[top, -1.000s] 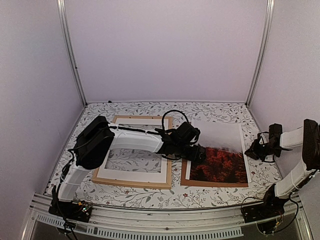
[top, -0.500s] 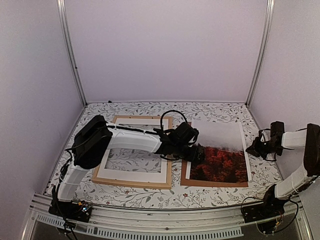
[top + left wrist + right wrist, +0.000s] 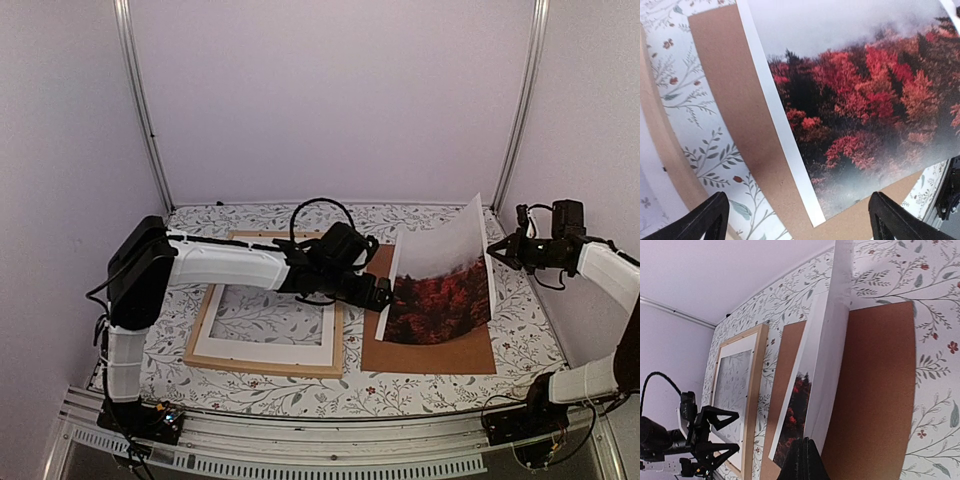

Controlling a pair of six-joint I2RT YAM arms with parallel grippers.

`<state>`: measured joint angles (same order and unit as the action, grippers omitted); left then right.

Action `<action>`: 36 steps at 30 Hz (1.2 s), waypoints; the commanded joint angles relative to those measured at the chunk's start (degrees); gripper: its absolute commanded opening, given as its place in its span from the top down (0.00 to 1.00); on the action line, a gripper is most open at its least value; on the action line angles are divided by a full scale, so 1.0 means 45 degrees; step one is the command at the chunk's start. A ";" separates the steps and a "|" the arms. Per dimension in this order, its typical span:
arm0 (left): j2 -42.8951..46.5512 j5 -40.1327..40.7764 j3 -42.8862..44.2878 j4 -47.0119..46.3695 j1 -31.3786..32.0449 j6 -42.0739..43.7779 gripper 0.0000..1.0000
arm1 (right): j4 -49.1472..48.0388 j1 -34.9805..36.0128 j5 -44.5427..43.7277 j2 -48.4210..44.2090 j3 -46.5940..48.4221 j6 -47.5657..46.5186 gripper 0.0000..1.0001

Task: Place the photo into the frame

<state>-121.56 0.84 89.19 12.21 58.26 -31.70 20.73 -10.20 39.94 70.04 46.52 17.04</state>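
right of centre in the top view, the photo [image 3: 440, 285] stands curled up off the brown backing board [image 3: 440, 355] because the right gripper [image 3: 491, 250] is clamped on its right edge, while the left gripper [image 3: 379, 296], jaws spread wide, hovers at its lower left corner beside the frame [image 3: 262, 367], probably to guide it across.

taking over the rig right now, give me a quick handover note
Right gripper: shut on the photo at its right edge, holding it up and curled over the brown backing board.
Left gripper: open, empty, by the photo's lower left corner.
Frame: flat on the table to the left, white mat inside it.
Done: photo picked up.
Left: carry it over and lay it in the frame.
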 commanded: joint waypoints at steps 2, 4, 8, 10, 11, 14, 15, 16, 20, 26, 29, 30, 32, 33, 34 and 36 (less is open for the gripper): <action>0.1676 -0.0431 -0.0896 -0.1003 -0.0912 0.1102 0.00 | 0.0970 0.1342 0.0934 -0.0445 0.1507 -0.0229 1.00; 0.2176 -0.0634 -0.1066 -0.1133 -0.1208 0.1419 0.00 | 0.1316 0.1757 0.0947 -0.0499 0.2074 -0.0414 1.00; 0.2870 -0.1194 -0.1174 -0.1412 -0.1592 0.2190 0.00 | 0.1952 0.2590 0.1430 -0.0554 0.3187 -0.0753 1.00; 0.3220 -0.1541 -0.1206 -0.1665 -0.1663 0.2763 0.00 | 0.2250 0.2960 0.1728 -0.0579 0.3681 -0.0895 1.00; 0.3357 -0.1636 -0.1179 -0.1725 -0.1673 0.3153 0.00 | 0.2495 0.3170 0.1780 -0.0583 0.3958 -0.1066 1.00; 0.3808 -0.2002 -0.1105 -0.1901 -0.1691 0.4511 0.00 | 0.3438 0.3736 0.1749 -0.0465 0.4761 -0.1615 1.00; 0.3914 -0.2128 -0.1024 -0.1913 -0.1706 0.4880 0.00 | 0.3681 0.3914 0.1732 -0.0423 0.5006 -0.1754 1.00; 0.3991 -0.2173 -0.0944 -0.1861 -0.1720 0.5195 0.00 | 0.3878 0.4093 0.1739 -0.0392 0.5200 -0.1943 1.00; 0.4273 -0.2270 -0.0577 -0.1428 -0.1984 0.6400 0.00 | 0.4811 0.4562 0.1715 -0.0354 0.5793 -0.2712 1.00; 0.4984 -0.2732 -0.0448 -0.1021 -0.2722 0.8251 0.00 | 0.5286 0.5221 0.1682 -0.0603 0.6005 -0.3339 1.00; 0.5106 -0.3738 -0.0216 -0.0829 -0.3347 0.9228 0.00 | 0.5434 0.5815 0.1527 -0.0606 0.6115 -0.3520 1.00; 0.5075 -0.4134 -0.0035 -0.0673 -0.3565 0.9454 0.00 | 0.5501 0.6044 0.1452 -0.0589 0.6179 -0.3573 1.00; 0.4988 -0.4961 0.0206 -0.0448 -0.4010 0.9737 0.00 | 0.5668 0.6404 0.1397 -0.0565 0.6330 -0.3637 1.00; 0.4933 -0.5364 0.0311 -0.0381 -0.4225 0.9794 0.00 | 0.5696 0.6550 0.1380 -0.0575 0.6386 -0.3645 1.00; 0.4829 -0.5834 0.0483 -0.0222 -0.4442 0.9891 0.00 | 0.5731 0.6671 0.1389 -0.0598 0.6440 -0.3648 1.00; 0.4581 -0.6654 0.0794 0.0168 -0.4741 1.0142 0.00 | 0.5783 0.6864 0.1495 -0.0642 0.6569 -0.4072 1.00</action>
<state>-100.53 -19.51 89.54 9.26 39.86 9.37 45.60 18.94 46.63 68.64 73.63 1.72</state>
